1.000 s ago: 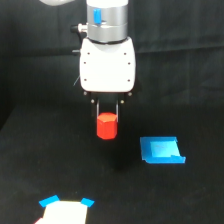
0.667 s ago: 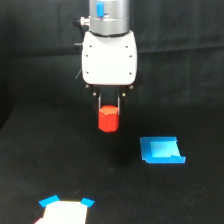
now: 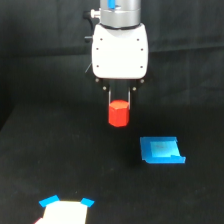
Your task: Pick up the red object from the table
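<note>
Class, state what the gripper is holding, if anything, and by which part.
The gripper holds the red object, pinched by its upper sides between the fingers.

Robot lab, black-draped table [image 3: 45,165], white robot arm [image 3: 120,50]

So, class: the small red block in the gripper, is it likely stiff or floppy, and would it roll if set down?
The red block probably is stiff: its faceted edges look crisp between the gripper fingers. It likely is light, being small beside the gripper body. Flat facets suggest that it would sit rather than roll on the table.
</note>
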{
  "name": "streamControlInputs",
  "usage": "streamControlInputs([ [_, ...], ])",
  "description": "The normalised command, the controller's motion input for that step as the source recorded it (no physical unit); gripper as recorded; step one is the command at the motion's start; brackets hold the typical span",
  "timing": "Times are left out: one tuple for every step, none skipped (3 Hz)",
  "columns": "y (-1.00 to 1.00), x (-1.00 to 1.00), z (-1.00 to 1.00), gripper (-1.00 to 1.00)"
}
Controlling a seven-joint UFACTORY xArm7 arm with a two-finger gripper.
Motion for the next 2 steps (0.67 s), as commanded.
streamControlInputs([
  [0.37,-0.44,-1.0,-1.0],
  [-0.23,-0.46,-1.0,-1.0],
])
